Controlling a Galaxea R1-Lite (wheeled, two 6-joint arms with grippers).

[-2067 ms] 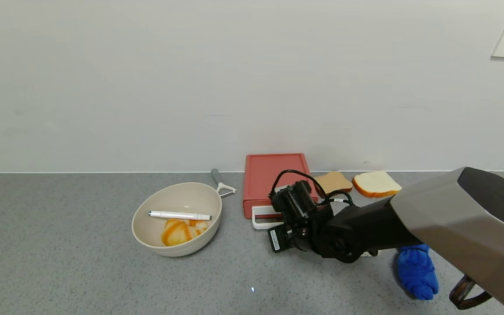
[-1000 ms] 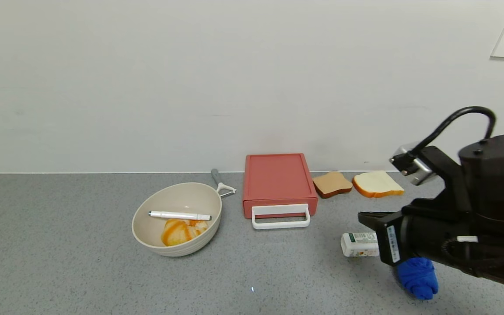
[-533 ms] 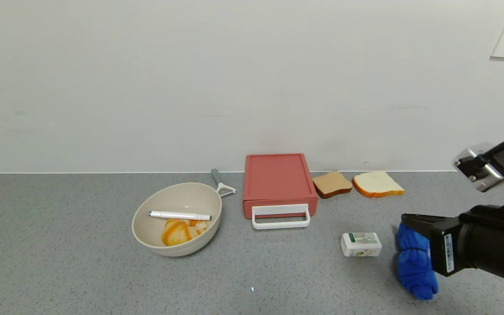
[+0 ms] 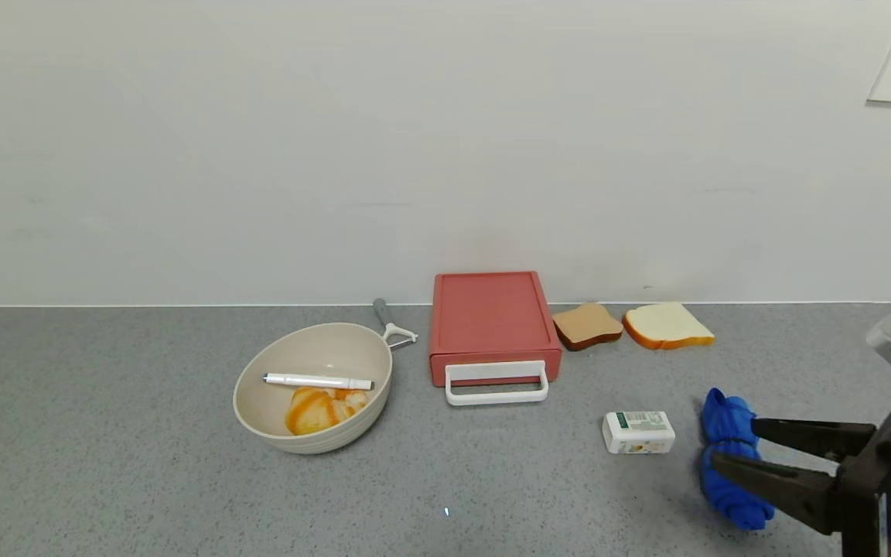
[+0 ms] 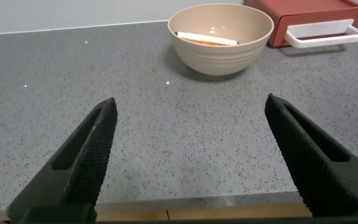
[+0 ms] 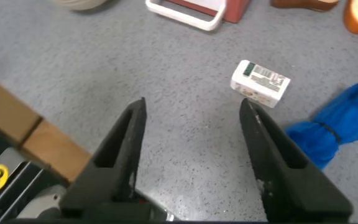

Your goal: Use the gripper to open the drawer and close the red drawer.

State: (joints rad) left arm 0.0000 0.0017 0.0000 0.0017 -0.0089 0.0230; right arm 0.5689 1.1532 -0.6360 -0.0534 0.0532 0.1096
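Observation:
The red drawer (image 4: 492, 321) stands against the back wall with its tray pushed in and its white loop handle (image 4: 496, 384) lying flat in front. It also shows in the left wrist view (image 5: 306, 15) and at the edge of the right wrist view (image 6: 232, 7). My right gripper (image 4: 732, 445) is open and empty at the lower right, far from the drawer, just beside a blue cloth (image 4: 732, 460). In its own view the right gripper (image 6: 194, 109) hangs over bare counter. My left gripper (image 5: 191, 109) is open and empty near the counter's front edge, out of the head view.
A beige bowl (image 4: 312, 387) with a white pen and an orange-striped item sits left of the drawer, a peeler (image 4: 391, 323) behind it. Two bread slices (image 4: 631, 325) lie right of the drawer. A small white box (image 4: 638, 432) lies beside the cloth.
My right arm has drawn back from the drawer handle to the lower right, away from the drawer. The drawer stands shut throughout.

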